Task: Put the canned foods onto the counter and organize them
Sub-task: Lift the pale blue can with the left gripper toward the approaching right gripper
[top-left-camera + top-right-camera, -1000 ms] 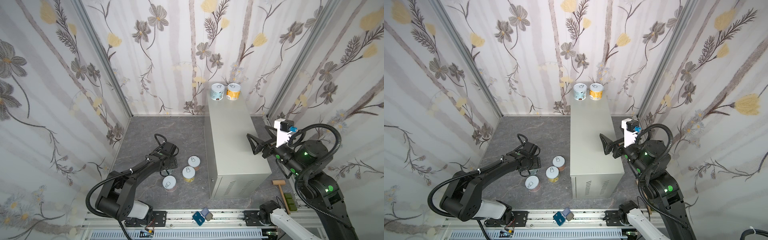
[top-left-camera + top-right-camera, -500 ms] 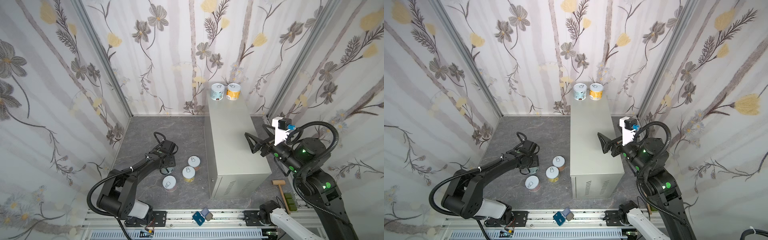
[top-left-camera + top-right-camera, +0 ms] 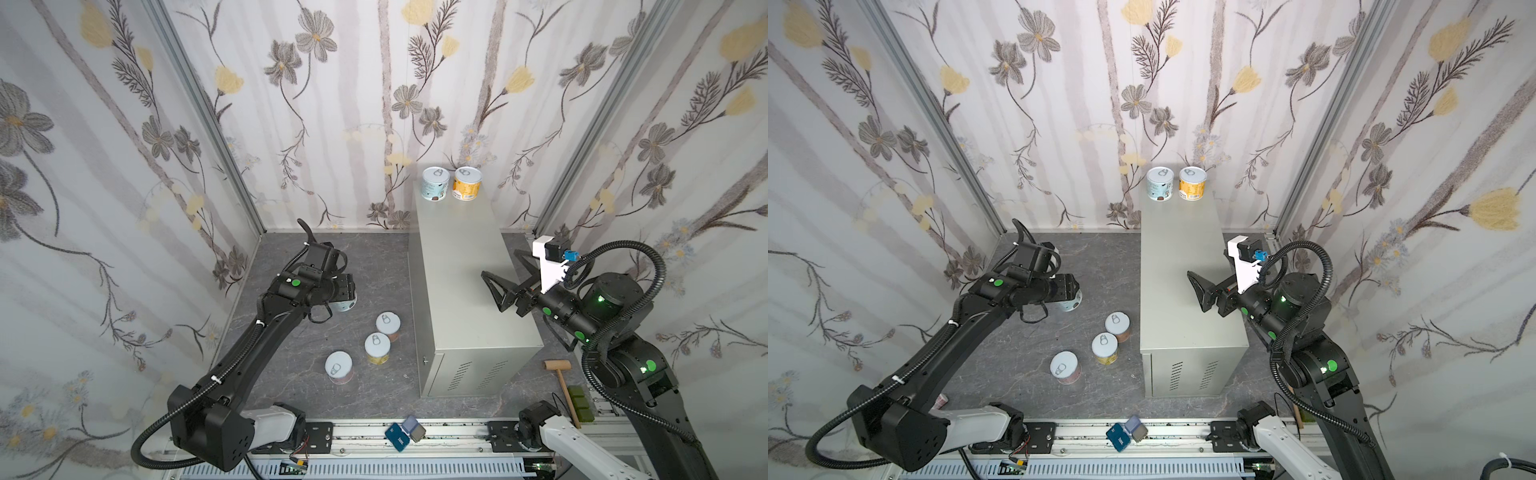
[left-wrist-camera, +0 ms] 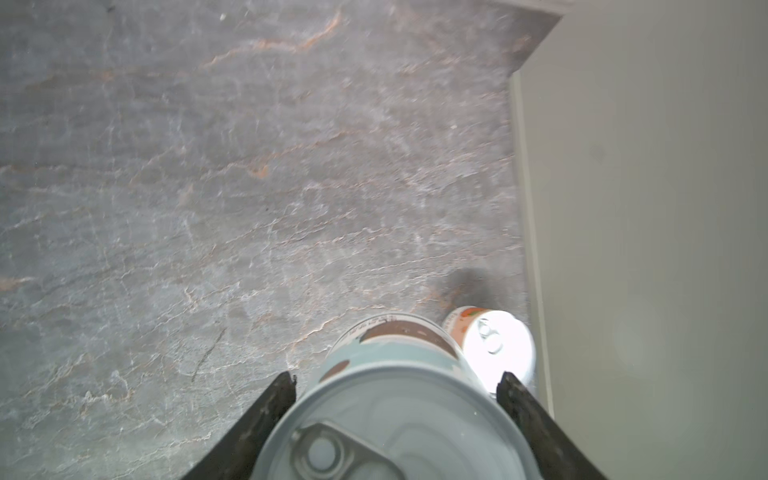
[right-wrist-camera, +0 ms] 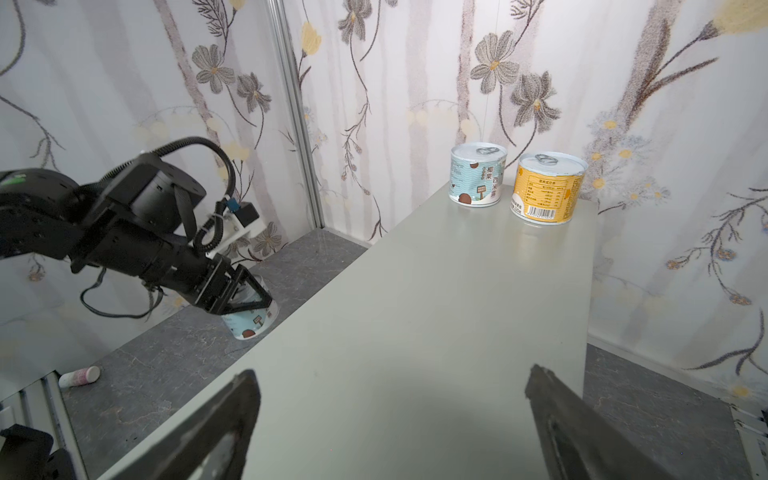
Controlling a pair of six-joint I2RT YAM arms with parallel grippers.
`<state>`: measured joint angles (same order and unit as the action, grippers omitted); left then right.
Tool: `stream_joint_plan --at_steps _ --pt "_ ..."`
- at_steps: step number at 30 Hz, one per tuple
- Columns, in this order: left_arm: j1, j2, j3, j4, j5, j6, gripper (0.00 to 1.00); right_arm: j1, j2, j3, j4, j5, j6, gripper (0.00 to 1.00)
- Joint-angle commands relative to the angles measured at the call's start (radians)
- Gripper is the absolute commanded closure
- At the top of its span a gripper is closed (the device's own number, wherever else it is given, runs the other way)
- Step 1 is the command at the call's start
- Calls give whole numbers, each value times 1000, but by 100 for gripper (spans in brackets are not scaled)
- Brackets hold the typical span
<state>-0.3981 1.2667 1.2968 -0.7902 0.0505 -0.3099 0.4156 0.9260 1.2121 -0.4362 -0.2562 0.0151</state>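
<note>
Light grey metal, the counter (image 3: pixel 461 266) carries two of the six canned foods at its far end by the wall: a light blue can (image 3: pixel 435 185) and an orange can (image 3: pixel 467 184), upright and just beside each other. The second light blue can (image 5: pixel 249 318) is pinched between the fingers of the left gripper (image 4: pixel 395 380), over the dark marbled floor (image 3: pixel 365 262) to the left of the counter. It leans in the right wrist view, and its base is clear of the floor. Three more stand on the floor near the counter's side: a salmon-labelled can (image 3: pixel 387 324), a yellow-labelled can (image 3: pixel 377 349) and a pink-labelled can (image 3: pixel 339 368). The right gripper (image 5: pixel 392 372) hangs spread wide and empty over the counter's bare top. By my reckoning a third of the job is done, one can is in hand, and three wait.
</note>
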Motion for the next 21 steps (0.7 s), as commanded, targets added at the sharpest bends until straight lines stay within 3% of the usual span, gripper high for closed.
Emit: stream_joint_plan --at_steps 1,5,10,16,21 --pt "-13 -38 109 -43 204 53 68 15 10 2 5 -7 -38 0" --pt "-79 -11 295 -128 253 85 69 24 11 13 -7 14 -40 0" --pt "-177 87 497 -210 260 118 69 59 15 21 -50 -88 -106 0" --pt "-257 210 746 -293 320 146 69 188 64 55 -109 10 -142 0" --pt "-362 347 970 -393 306 195 70 247 75 53 -70 37 -125 0"
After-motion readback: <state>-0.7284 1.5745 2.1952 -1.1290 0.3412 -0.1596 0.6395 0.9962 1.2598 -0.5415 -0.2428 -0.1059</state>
